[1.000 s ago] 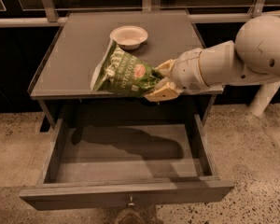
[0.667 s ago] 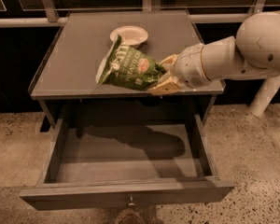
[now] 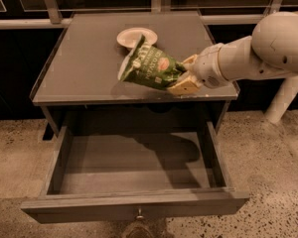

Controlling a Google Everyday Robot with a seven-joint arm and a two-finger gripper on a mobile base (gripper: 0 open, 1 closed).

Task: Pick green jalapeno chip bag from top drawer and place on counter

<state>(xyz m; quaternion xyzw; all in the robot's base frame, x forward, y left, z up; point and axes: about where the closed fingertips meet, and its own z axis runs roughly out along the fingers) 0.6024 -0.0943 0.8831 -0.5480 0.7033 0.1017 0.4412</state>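
Note:
My gripper [image 3: 183, 77] is shut on the right end of the green jalapeno chip bag [image 3: 150, 68] and holds it just above the counter [image 3: 84, 68], near its front right part. The bag points left, with its white top edge close to the white bowl [image 3: 135, 35]. The top drawer [image 3: 134, 175] stands pulled wide open below the counter. Its inside shows only the bare grey floor and the arm's shadow. A small metal knob [image 3: 139, 214] sits at the middle of its front panel.
The white bowl stands at the back middle of the counter, right behind the bag. My white arm [image 3: 260, 53] reaches in from the right. A white post [image 3: 283, 100] stands on the speckled floor at the right. A light grey railing runs behind the cabinet.
The gripper has carried the bag a little to the right and further back over the counter, closer to the bowl. The drawer has not moved.

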